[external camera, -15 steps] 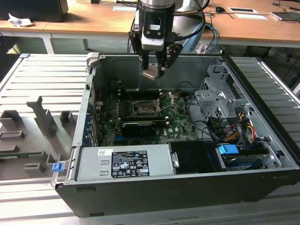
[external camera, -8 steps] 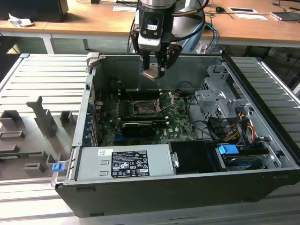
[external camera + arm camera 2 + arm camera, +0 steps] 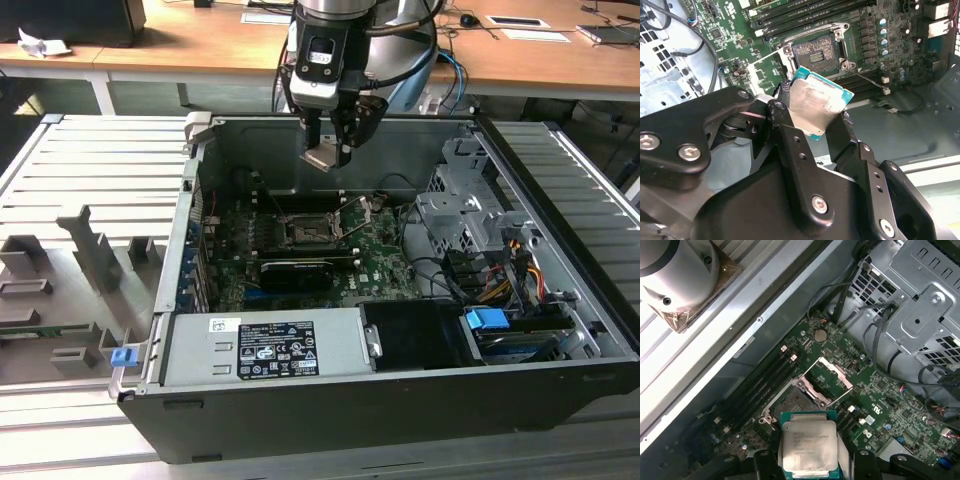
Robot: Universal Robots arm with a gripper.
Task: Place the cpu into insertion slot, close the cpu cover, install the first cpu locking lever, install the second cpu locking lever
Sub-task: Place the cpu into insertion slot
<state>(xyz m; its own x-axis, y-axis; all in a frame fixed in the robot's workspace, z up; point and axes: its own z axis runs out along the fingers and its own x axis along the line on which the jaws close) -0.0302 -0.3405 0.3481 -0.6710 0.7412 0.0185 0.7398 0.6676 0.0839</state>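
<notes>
The fingers (image 3: pixel 786 131) clamp the cpu (image 3: pixel 817 106), held over the insertion slot (image 3: pixel 790 401) (partly hidden behind it).

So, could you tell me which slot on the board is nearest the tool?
The insertion slot, the square silver-rimmed one: the tool holds the cpu above it. The long black slots lie off to its sides.

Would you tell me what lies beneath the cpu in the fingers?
Below the cpu, apart, the insertion slot lies open on the motherboard, cpu cover raised. The cpu hides part of the slot.
</notes>
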